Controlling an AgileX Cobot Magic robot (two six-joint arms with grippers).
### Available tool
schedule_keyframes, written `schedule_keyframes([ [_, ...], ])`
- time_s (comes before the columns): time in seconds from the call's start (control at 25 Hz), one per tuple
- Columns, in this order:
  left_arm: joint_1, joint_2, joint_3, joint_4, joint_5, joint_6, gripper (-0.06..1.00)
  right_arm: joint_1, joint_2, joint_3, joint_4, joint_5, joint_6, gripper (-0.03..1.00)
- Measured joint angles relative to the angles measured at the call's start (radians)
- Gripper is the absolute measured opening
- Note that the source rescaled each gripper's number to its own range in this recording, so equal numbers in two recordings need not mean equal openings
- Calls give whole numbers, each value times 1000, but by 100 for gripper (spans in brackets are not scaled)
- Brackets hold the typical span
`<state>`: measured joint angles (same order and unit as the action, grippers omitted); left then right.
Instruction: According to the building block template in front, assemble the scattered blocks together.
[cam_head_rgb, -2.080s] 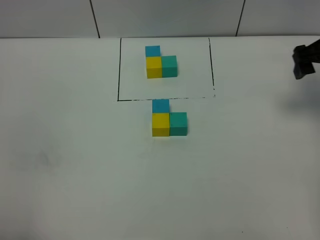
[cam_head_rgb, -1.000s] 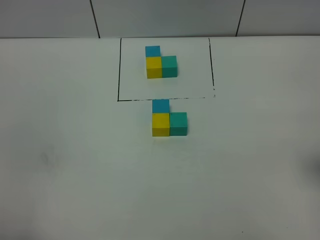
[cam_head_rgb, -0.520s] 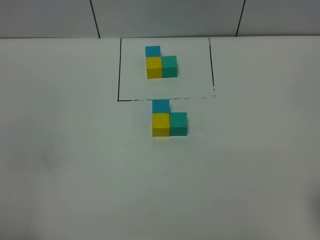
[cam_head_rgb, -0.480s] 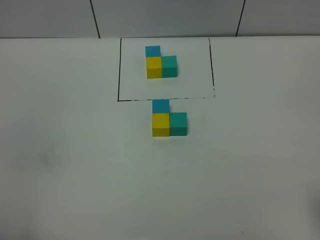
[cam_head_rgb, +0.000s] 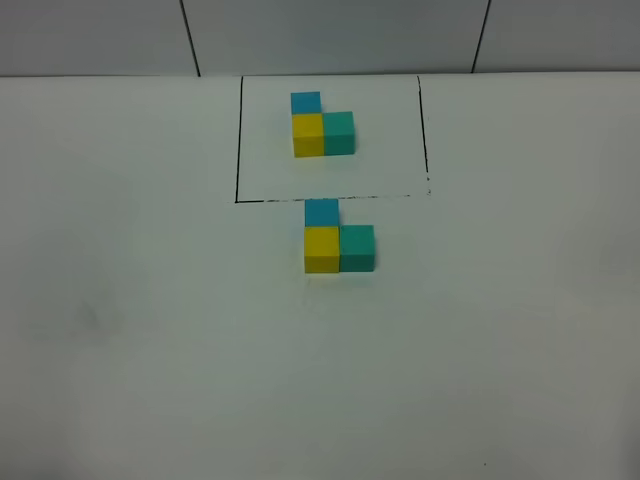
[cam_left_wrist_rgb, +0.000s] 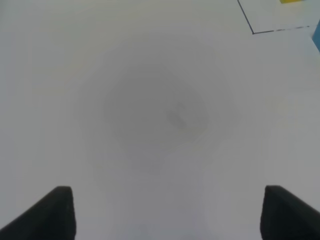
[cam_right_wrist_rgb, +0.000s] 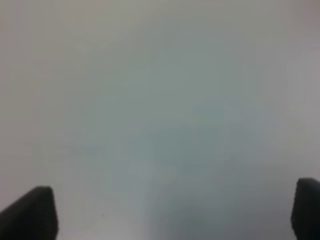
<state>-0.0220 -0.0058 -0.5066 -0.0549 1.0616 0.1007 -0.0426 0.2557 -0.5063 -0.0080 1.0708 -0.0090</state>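
Note:
The building block template (cam_head_rgb: 322, 128) is a black-line rectangle at the back of the table framing a blue, yellow and teal-green L of cubes. Just in front of the frame, the unframed sky-blue cube (cam_head_rgb: 321, 211), yellow cube (cam_head_rgb: 321, 249) and teal-green cube (cam_head_rgb: 357, 248) sit joined in the same L shape. Neither gripper shows in the exterior high view. In the left wrist view my left gripper (cam_left_wrist_rgb: 167, 215) is open and empty over bare table, with the frame's corner (cam_left_wrist_rgb: 253, 32) far off. In the right wrist view my right gripper (cam_right_wrist_rgb: 175, 212) is open and empty over bare table.
The white table (cam_head_rgb: 150, 330) spreads wide around the cubes. A wall with dark seams (cam_head_rgb: 190, 40) stands right behind the table's back edge.
The right arm, seen at the right edge about two seconds ago, has left the exterior high view. The cubes have not moved.

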Motion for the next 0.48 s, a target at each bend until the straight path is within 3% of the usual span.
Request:
schedule_keyframes([
  [0.48, 0, 0, 0, 0, 0, 0, 87, 82, -202, 1, 8, -1, -34, 88],
])
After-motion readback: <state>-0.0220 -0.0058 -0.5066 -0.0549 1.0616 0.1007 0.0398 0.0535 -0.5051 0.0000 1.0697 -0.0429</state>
